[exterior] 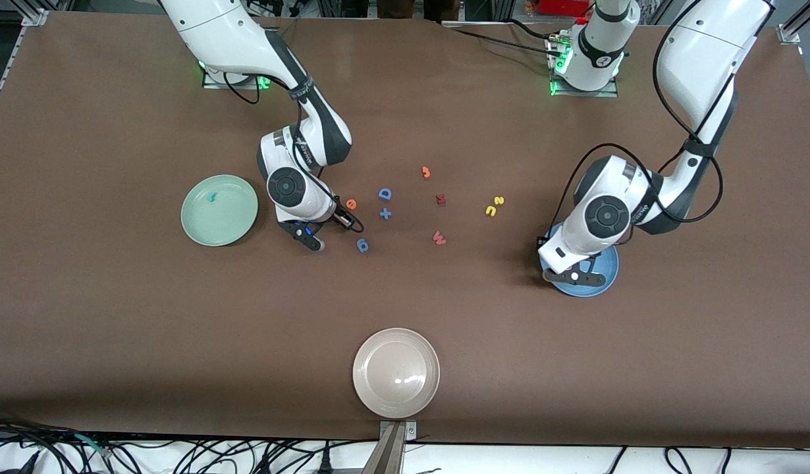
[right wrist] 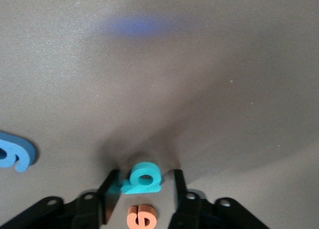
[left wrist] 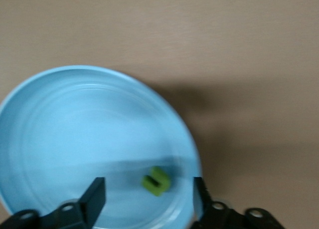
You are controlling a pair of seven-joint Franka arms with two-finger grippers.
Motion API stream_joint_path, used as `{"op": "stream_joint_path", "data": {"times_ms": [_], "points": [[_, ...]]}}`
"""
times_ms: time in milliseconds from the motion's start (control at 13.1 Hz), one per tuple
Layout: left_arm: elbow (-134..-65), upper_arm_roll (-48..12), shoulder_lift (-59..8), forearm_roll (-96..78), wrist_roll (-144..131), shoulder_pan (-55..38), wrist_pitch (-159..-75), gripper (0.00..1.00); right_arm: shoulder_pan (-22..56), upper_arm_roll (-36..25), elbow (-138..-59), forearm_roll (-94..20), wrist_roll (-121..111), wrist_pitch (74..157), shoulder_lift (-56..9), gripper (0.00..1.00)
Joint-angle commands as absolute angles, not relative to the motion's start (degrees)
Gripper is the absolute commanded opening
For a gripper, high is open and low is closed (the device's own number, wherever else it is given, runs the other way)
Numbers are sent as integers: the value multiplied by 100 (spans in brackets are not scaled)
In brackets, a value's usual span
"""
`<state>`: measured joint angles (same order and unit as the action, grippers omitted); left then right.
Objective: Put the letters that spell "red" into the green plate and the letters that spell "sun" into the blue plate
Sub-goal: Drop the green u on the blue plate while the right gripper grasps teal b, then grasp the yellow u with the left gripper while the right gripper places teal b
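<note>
The readable characters are the foam letters themselves; the printing on the arm casings is too small to make out. The green plate [exterior: 237, 224], toward the right arm's end of the table, holds the teal r [exterior: 212, 196]. The right gripper [right wrist: 144, 178] is low over the table beside that plate. Its jaws are narrowly spread around the sideways teal d [right wrist: 143, 177], with one finger at the letter's edge and a visible gap at the other. The front view hides this letter under the gripper. The orange e [exterior: 351, 204] lies on the table just beside the right gripper, outside the jaws. Three blue pieces lie close by: a D [exterior: 384, 193], a plus sign [exterior: 385, 213] and a lowercase letter [exterior: 362, 245]. That lowercase letter is cut off at the edge of the right wrist view. An orange hook [exterior: 426, 172], a dark red m [exterior: 440, 199] and a red w [exterior: 438, 237] lie mid-table. The yellow s [exterior: 499, 201] and yellow n [exterior: 490, 210] lie touching or nearly so, between the red pieces and the blue plate [exterior: 610, 266]. The left arm covers much of this plate in the front view. The left gripper [left wrist: 148, 196] is over the plate with its jaws wide apart. The olive u [left wrist: 156, 181] shows between the fingers, clear of both, inside the plate's rim. Blur prevents telling whether it rests flat. A beige plate [exterior: 365, 388] sits nearest the front camera.
</note>
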<state>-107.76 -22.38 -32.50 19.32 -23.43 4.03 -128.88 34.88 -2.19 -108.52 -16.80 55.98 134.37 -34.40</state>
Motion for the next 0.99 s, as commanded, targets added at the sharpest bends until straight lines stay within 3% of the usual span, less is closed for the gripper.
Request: {"op": "stream_joint_path", "data": {"times_ms": [0,382,687,916], "points": [[-10846,-2828,-3129,2030,-3572,326,-12735,100,3516,-237,-10960,-1679,5572,13456,-3401,17],[-10986,-3032,-3357,2126,-4492,-404,-12762,97,3507,-290,-10916,-1679,5494,13282,-3270,13],[-11188,-3032,-3515,2136,-4028,-712,-12814,97,3489,-965,-10714,-1687,4889,11720,-2586,13],[-11276,-3032,-3507,2371,-3789,-651,-12850,97,3489,-1842,-10731,-1687,3547,10577,-2137,13]]}}
